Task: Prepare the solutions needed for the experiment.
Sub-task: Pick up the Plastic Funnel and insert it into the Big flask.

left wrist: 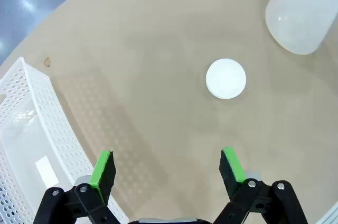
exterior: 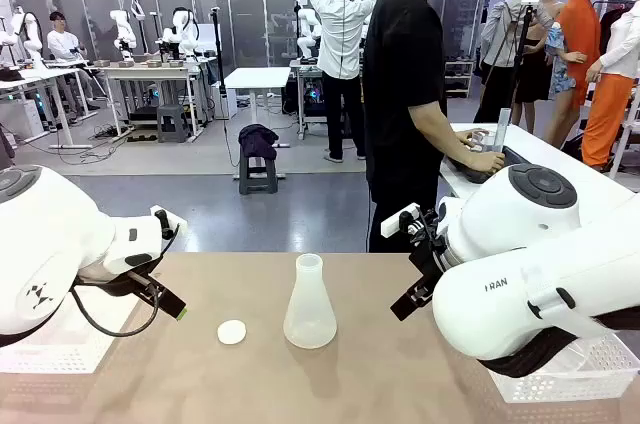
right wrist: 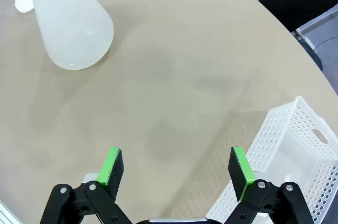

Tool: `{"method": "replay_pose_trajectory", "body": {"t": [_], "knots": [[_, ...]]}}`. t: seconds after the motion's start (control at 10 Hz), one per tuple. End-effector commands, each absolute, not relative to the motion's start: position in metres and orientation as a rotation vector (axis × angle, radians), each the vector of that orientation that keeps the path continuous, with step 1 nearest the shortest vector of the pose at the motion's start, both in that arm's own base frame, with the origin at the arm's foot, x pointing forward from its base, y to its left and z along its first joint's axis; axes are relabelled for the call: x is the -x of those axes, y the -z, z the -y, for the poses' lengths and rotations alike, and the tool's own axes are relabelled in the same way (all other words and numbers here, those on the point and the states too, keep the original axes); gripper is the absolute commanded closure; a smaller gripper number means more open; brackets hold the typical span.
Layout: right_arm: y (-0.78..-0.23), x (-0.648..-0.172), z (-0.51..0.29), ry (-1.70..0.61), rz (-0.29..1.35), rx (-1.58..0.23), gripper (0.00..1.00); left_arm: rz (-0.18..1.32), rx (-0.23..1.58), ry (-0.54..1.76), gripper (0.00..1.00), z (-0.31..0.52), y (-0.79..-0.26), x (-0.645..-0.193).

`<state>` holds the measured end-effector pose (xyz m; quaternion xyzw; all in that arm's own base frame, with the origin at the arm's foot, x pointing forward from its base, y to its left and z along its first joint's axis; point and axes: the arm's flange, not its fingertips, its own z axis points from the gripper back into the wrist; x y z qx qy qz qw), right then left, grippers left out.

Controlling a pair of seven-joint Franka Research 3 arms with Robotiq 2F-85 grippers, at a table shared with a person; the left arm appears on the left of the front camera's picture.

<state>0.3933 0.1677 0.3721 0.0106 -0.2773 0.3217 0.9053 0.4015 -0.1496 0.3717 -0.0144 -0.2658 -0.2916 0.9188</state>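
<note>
The solutions cannot be made out as a separate layer. Their vessel, a translucent white conical flask [exterior: 310, 309], stands upright near the middle of the tan worktop [exterior: 340, 389], with its narrow neck uppermost and nothing touching it.

Nearest the robot, a white perforated plastic basket [exterior: 50, 356] sits at the left edge of the worktop under the left arm. A second white perforated basket [exterior: 572, 381] sits at the right edge under the right arm.

The left gripper [exterior: 175, 266] hangs above the worktop on the left side, well apart from the flask. In the left wrist view its green-padded fingers [left wrist: 103, 167] stand wide apart with bare worktop between them. The gripper is released and grasps nothing.

The right gripper [exterior: 405, 259] hangs to the right of the flask, clear of it. The right wrist view shows its green pads [right wrist: 112, 163] spread wide over bare worktop, so it is also released.

A small white round cap [exterior: 232, 332] lies flat on the worktop just left of the flask, not touching it.

Beyond the far edge, a person in a black shirt [exterior: 400, 84] stands turned towards a white side table [exterior: 560, 159], with one hand [exterior: 487, 161] resting on it.
</note>
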Motion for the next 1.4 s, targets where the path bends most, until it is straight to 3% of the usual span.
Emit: {"method": "replay_pose_trajectory", "body": {"t": [0.0, 1.3], "knots": [[-0.3721, -0.3933, -0.1677, -0.664, 0.573, -0.022, 0.0, 0.546, 0.03, 0.6, 0.0, 0.1498, -0.3717, -0.4014], [-0.3721, -0.3933, -0.1677, -0.664, 0.573, -0.022, 0.0, 0.546, 0.03, 0.6, 0.0, 0.1498, -0.3717, -0.4014]]}}
